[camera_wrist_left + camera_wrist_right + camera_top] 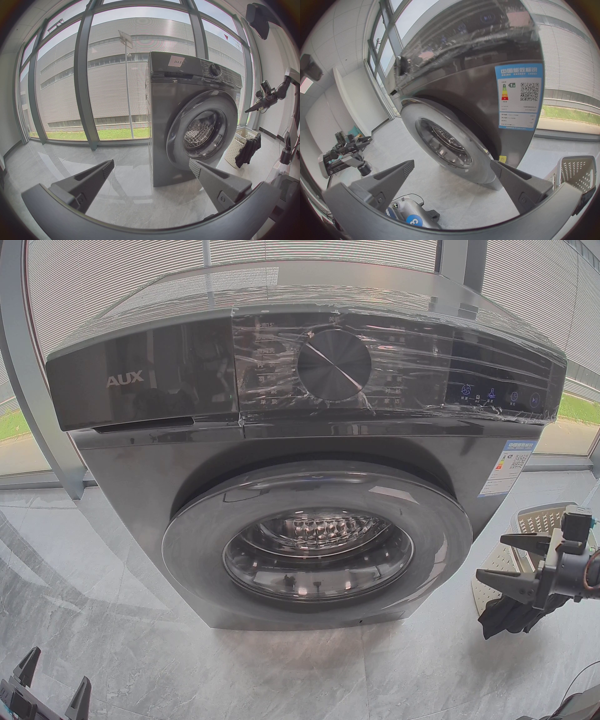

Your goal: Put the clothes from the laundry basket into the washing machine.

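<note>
Black left gripper [56, 668] is held low before the big grey washing machine [312, 446], jaws wide. Right of it, the black right gripper [490, 557], wide too, is held above dark clothes [506, 618] draped on the white plastic basket [537, 521]. Likely soft and light; a fold should be pinched.

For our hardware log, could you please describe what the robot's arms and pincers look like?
Both the left pincer and right pincer have dark grey, wedge-shaped fingers with ridged pads; a thin reddish cable loops at the right wrist.

Test room: glass wall [106, 93], washing machine [156, 471]
</note>
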You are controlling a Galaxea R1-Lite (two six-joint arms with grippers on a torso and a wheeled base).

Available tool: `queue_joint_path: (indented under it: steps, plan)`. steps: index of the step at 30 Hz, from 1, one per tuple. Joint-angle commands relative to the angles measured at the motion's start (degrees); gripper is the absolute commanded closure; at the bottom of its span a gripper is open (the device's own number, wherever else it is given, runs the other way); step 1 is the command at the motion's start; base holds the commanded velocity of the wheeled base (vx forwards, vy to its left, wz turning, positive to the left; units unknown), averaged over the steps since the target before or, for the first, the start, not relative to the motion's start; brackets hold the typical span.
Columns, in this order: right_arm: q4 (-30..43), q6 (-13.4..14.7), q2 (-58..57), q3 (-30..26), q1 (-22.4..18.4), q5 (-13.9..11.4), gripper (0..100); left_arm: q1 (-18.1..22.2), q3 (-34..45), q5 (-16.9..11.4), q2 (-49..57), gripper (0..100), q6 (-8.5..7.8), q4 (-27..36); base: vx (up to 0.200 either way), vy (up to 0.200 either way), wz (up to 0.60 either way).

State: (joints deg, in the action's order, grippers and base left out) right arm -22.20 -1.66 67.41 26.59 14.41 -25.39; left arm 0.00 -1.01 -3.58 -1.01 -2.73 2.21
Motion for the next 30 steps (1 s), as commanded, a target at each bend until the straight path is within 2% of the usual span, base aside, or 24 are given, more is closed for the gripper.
queue_joint_path:
  steps: [1,7,19,24,30]
  plan:
    - [-3.5,0.3,9.8,2.9,0.7,3.1,0,0.0,1.0,0.0,1.0,0,0.01,0.0,0.000,0.000,0.00]
    - [-4.9,0.3,12.3,7.0,0.7,5.6,0,0.0,1.0,0.0,1.0,0,0.01,0.0,0.000,0.000,0.00]
    - [-5.5,0.3,17.5,8.1,3.8,5.4,0,0.0,1.0,0.0,1.0,0,0.01,0.0,0.000,0.000,0.00]
    - [-5.8,0.2,17.6,7.6,4.2,5.4,0,0.0,1.0,0.0,1.0,0,0.01,0.0,0.000,0.000,0.00]
    - [-5.1,-0.1,12.7,3.6,4.2,5.2,0,0.0,1.0,0.0,1.0,0,0.01,0.0,0.000,0.000,0.00]
